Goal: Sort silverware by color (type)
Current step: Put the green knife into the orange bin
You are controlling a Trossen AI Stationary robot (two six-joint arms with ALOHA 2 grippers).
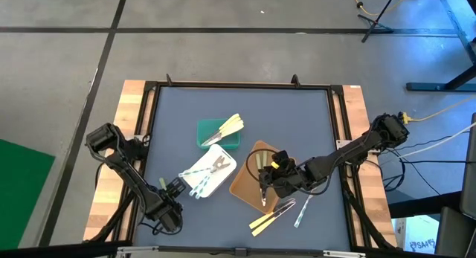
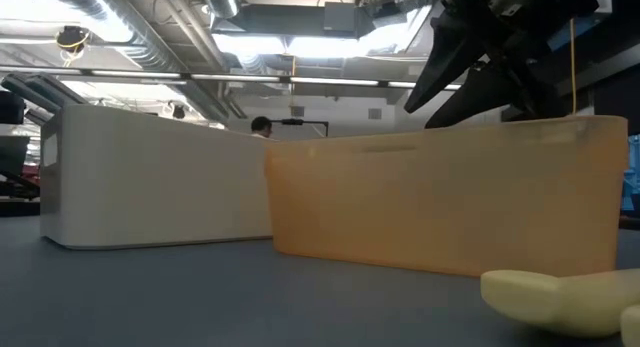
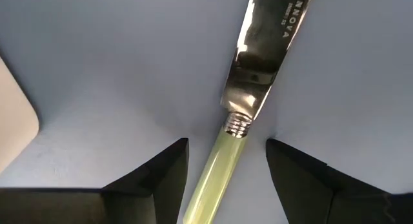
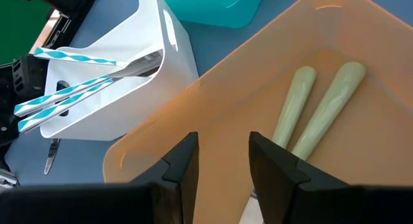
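green-handled knife (image 3: 242,114) between half-open left gripper (image 3: 227,169) fingers, right gripper (image 4: 222,161) half-open, empty

Two dark jointed arms; left gripper (image 1: 177,188) matte black with angular wedge fingers (image 3: 151,179), right gripper (image 1: 263,192) same black, yellow patch at its wrist

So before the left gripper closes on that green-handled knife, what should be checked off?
1. Left gripper open: ok.
2. Knife handle lies between the fingers: ok.
3. Knife flat on the mat, apart from the white tray: ok.
4. Fingers low enough to close on the handle: cannot tell.
5. Right gripper well away, over the brown tray: ok.
6. Brown tray already holds green handles, so it suits this knife: ok.
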